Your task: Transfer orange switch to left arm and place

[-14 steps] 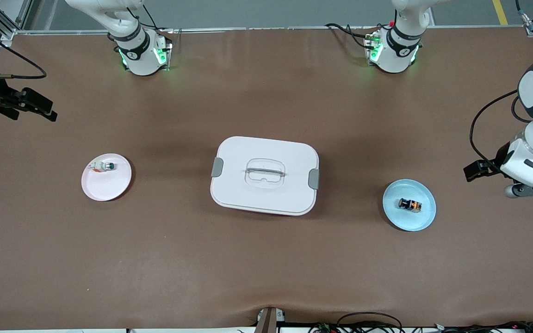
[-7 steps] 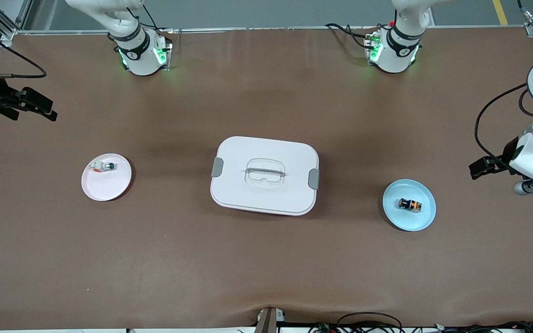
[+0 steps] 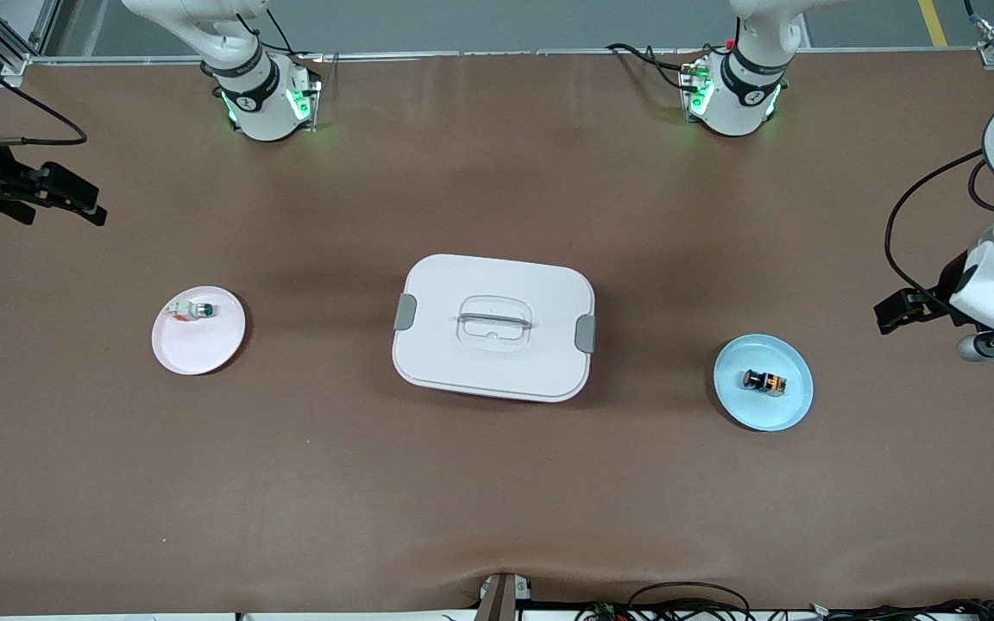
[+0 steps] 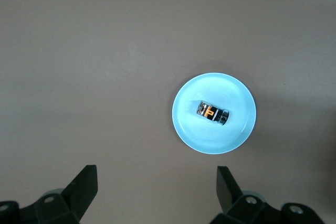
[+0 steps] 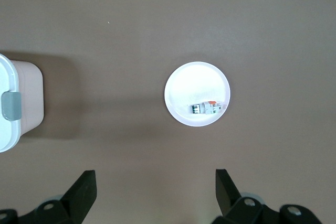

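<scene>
The orange switch (image 3: 764, 380) (image 4: 213, 113), a small black cylinder with an orange band, is lying on its side in a light blue plate (image 3: 795, 410) (image 4: 191, 129) toward the left arm's end of the table. The box (image 3: 493, 327) (image 5: 13, 103) is sitting mid-table, grey clips on its short sides. The left gripper (image 4: 155, 184) is hovering with fingers spread wide, holding nothing, as is the right gripper (image 5: 155, 186), over bare table near a white plate (image 3: 195, 354) (image 5: 184, 90) carrying a green-capped part (image 3: 195, 310) (image 5: 206, 108).
</scene>
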Robot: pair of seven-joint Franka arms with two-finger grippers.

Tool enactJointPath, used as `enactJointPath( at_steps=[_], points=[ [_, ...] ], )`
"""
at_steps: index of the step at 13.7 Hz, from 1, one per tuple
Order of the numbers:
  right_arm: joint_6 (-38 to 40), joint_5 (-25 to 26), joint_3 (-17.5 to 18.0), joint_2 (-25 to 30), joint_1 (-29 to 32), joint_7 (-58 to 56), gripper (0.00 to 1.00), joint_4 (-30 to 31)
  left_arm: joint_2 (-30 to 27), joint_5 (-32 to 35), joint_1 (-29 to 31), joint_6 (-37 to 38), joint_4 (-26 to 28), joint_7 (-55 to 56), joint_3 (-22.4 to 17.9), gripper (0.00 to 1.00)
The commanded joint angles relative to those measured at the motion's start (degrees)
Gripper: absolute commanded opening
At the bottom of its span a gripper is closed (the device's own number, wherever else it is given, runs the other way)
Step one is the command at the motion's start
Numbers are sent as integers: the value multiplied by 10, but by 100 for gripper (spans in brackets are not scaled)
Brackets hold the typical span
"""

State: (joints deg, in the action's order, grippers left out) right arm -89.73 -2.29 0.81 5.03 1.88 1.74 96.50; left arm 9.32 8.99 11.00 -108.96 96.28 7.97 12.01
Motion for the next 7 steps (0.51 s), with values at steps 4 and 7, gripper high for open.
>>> enactJointPath(
  at_steps=[4,7],
  points=[
    [0,-3,2,9,5,-7,100,4,-6,-24,-110,13,-6,-14,-112,100],
    [0,-3,2,9,5,-7,100,3,-6,-29,-143,13,-5,-14,-150,100]
  ],
)
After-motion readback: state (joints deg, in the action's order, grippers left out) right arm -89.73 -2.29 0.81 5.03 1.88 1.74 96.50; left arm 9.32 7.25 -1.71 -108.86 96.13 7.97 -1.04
